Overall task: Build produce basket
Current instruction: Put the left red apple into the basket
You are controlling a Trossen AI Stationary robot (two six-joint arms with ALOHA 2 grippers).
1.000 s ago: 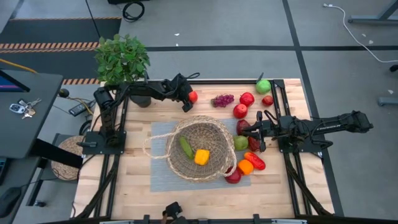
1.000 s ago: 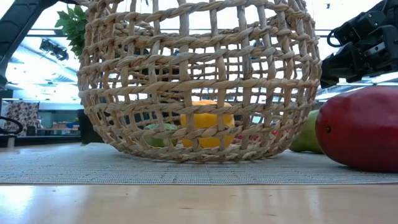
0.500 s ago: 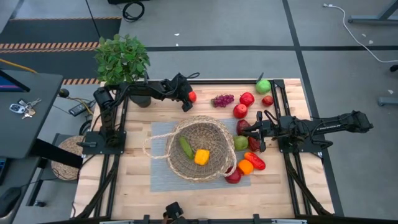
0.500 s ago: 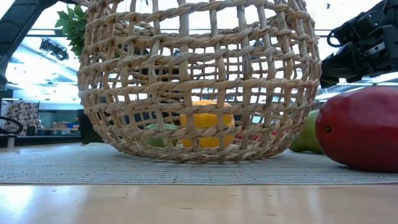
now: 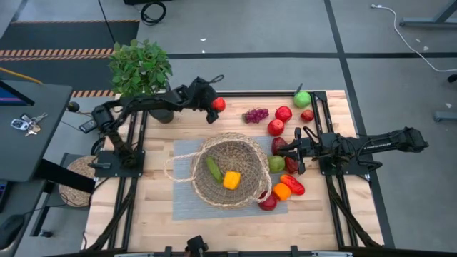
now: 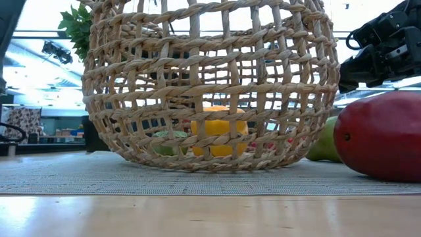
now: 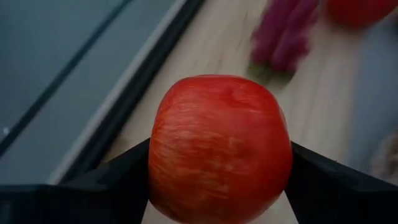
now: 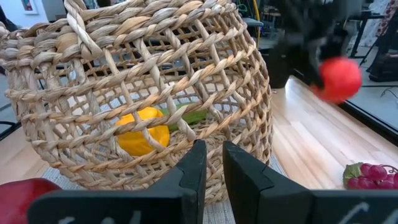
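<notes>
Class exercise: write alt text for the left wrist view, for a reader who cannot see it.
A red apple fills the middle of the picture, clamped between the left gripper's two dark fingers. Beyond it lie the wooden table and a blurred purple grape bunch.

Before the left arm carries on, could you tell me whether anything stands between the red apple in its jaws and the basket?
Nothing visible does: the red apple is held above bare table, the basket open-topped beyond.

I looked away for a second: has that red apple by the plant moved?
Yes. Clamped in the left gripper, the red apple has been lifted slightly, straight up from the table.
</notes>
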